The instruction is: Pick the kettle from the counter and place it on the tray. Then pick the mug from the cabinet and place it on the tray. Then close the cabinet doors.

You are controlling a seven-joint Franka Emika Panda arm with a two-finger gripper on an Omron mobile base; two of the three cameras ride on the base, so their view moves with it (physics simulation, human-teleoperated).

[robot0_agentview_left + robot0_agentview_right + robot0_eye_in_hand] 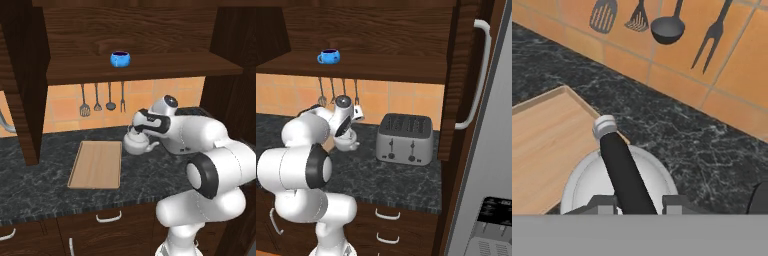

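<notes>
Gripping the thin dark arched handle of the kettle (619,182) from above, with the gripper (639,204) narrowed so that one finger stands on each side of the handle. Seen in the left base view as a small silvery-white kettle (136,144) on the counter (45,185), spout pointing right, just beside the right edge of the tray (96,164), whether touching or not is hard to tell. Reaching down over it, the white arm with the gripper (136,129) at the kettle's top. Partly hidden behind the arm in the right base view, the kettle (346,143) on the dark marbled counter (396,180), with the gripper (342,131) just above it.

Lying flat on the counter, the light-wood tray, bare, its long side running away from the camera. Showing in the hand view as a wooden corner, the tray (547,145) to the left of the kettle.

Sitting on the wide shelf of the cabinet (145,62), the small bright blue mug (120,58), well above the counter; same mug (329,56) at the left of the shelf in the right base view. Standing open, the cabinet doors (22,75), dark brown wood, one at each side.

Hanging on the orange tiled wall under the shelf, four dark utensils (102,100). Standing on the counter to the right of the kettle, a boxy silver toaster (405,138).
</notes>
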